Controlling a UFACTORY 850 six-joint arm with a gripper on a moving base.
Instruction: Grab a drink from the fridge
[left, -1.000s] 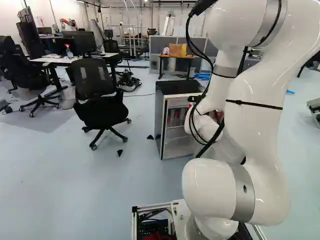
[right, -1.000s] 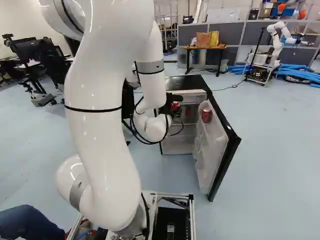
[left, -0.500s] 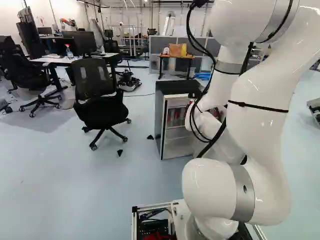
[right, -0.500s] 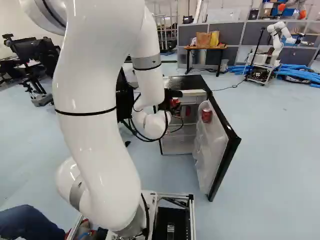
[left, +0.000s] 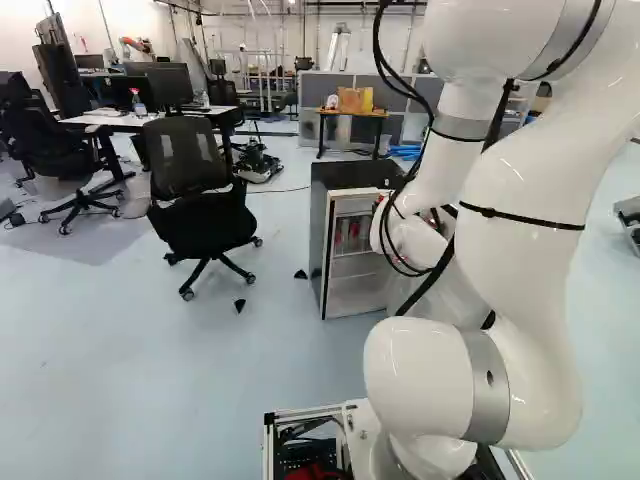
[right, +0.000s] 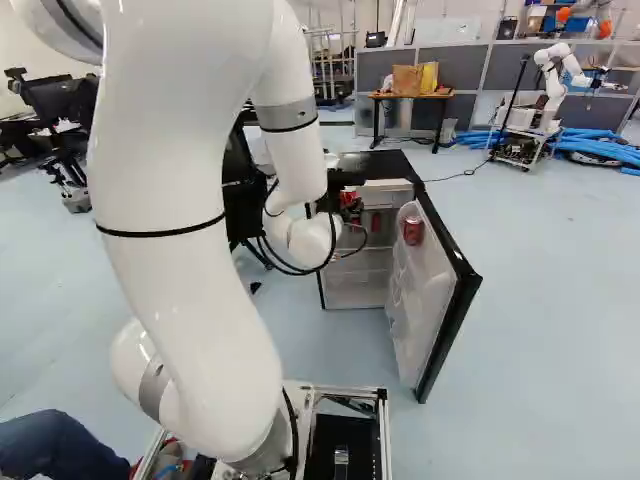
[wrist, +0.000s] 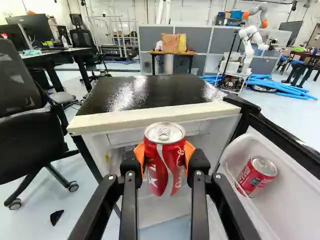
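A: Where is the drink?

B: The red soda can (wrist: 173, 167) is in the gripper (wrist: 165, 160), both fingers clamped on it with an orange pad (wrist: 139, 156) at either side. It hangs just ahead of the front edge of the mini fridge (wrist: 145, 91), near the middle of that edge, and its lid (wrist: 165, 132) shows just below the edge in the wrist view.

A: So the step is carrying it away?

B: I'd judge so: the grab looks done, the carry barely begun. I'd hold the same squeeze, since thin walls could dent, and draw straight back from the front edge before any turn. The fridge door (right: 452, 300) stands open from the front-right corner, so a swing that way too soon could clip it or the other soda can (wrist: 257, 175) on the door shelf (wrist: 295, 192).

A: Does the height matter?

B: A little lift would help if the base is near the fridge's front edge; I can't tell that gap from here.

A: Which way does the can point?

B: Lid up, base down. Its long axis looks roughly upright, running across the fingers' reach, not along it. I'd carry it level, with no roll at the wrist.
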